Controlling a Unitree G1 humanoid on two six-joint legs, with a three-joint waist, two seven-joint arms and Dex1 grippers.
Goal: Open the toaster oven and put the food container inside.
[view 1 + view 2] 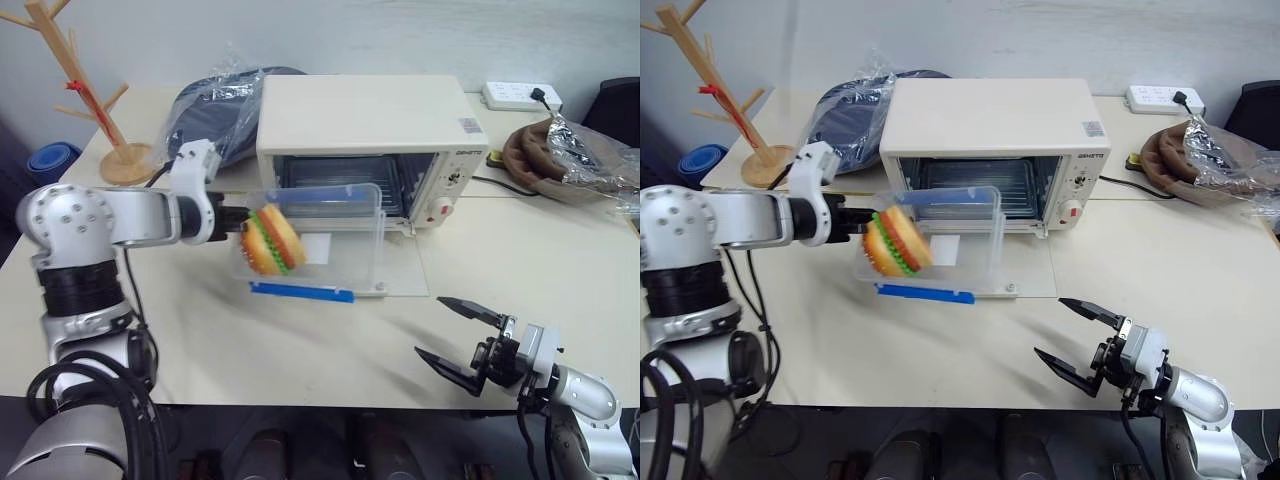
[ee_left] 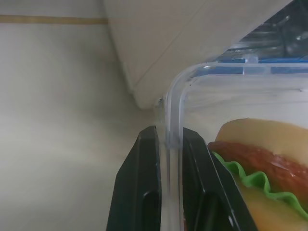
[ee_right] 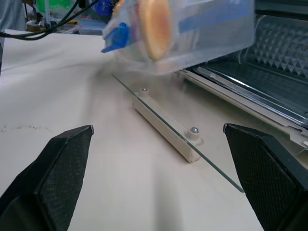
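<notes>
**Container held over the open door, oven mouth just ahead**

Above the lowered glass door point(image 1: 400, 262) of the toaster oven point(image 1: 365, 120), the left gripper point(image 2: 168, 144) carries the food container point(image 1: 320, 240) clear of the table point(image 1: 300, 350). Its two black fingers point(image 2: 139, 183) are pinched narrowly on one clear side wall, near the corner, so the box hangs out sideways from that single thin edge. The toy hamburger point(image 1: 270, 240) sits at the gripped end, and a blue clip strip point(image 1: 300, 291) shows along the lower edge. The right gripper point(image 1: 462, 338) rests low over the near table edge, well apart from the oven, jaws spread wide and empty.

My worry is the grip: a thin wall pinch with the load off to one side could let the box swing or slip free. If the far end dips, it may strike the glass door or catch the oven's front frame instead of sliding onto the wire rack point(image 1: 975, 175).
</notes>
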